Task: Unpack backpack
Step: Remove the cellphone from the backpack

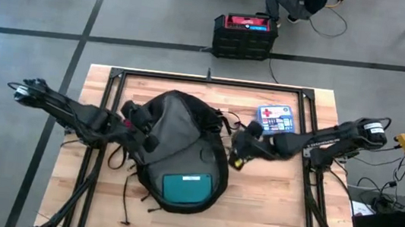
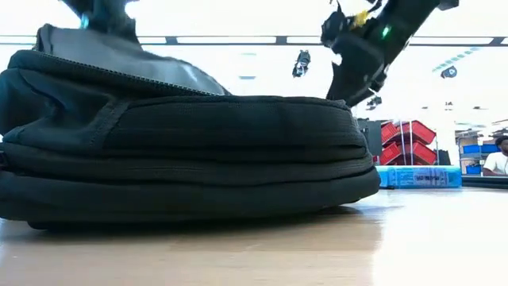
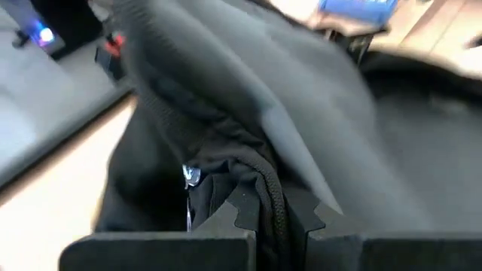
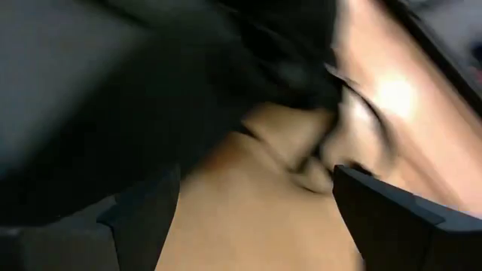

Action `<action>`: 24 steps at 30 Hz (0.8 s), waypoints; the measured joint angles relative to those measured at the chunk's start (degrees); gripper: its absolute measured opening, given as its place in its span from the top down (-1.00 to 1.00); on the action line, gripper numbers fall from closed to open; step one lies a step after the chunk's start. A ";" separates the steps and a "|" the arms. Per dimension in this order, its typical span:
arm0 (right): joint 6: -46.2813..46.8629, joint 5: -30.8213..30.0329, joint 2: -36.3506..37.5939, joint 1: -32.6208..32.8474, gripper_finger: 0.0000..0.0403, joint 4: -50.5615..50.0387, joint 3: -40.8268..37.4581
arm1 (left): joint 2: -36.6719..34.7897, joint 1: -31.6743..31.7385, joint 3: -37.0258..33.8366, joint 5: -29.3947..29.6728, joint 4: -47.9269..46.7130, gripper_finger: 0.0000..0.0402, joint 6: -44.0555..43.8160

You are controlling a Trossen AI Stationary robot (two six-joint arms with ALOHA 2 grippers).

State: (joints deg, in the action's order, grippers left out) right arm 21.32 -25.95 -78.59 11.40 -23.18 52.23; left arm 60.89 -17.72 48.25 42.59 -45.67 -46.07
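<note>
Black fabric fills the low view: the backpack lies flat on the wooden desk, its zipped layers stacked right in front of the lens. From above, the backpack sits at the middle of the desk, with a teal panel showing at its near end and black straps trailing over the wood on its left.

At the backpack's left edge, the left gripper is clamped on the fabric; its wrist view shows the two fingers pressed together around a fold with a corded edge.

By the backpack's right edge, the right gripper hangs well above the desk, its jaws standing apart with bare wood between them and nothing held. In the low view it shows raised over the backpack's right end.

Behind the right gripper, a blue box lies on the desk. On the floor beyond the desk stands a black crate with a red top. Far right in the low view, a person sits in the room.
</note>
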 joint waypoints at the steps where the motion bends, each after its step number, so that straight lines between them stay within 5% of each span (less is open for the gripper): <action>1: -0.94 1.47 -0.19 1.59 -0.63 2.38 0.00 | 0.39 0.00 -2.21 -0.53 2.51 0.99 -0.68; 10: -11.21 10.84 -6.38 14.64 -0.54 21.38 0.58 | 4.66 -0.02 -18.52 -4.78 25.50 0.99 -3.03; 19: -13.86 10.79 -19.16 19.78 -0.54 6.86 14.43 | 8.65 -0.11 -25.20 -3.85 29.03 0.99 -12.98; 24: -18.67 2.07 -26.23 22.43 -0.57 -2.98 23.49 | 9.41 -0.11 -25.67 -2.99 30.10 0.99 -13.06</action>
State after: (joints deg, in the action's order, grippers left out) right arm 2.65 -23.87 -104.81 33.83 -26.17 75.71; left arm 70.30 -17.82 22.58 39.60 -15.57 -59.12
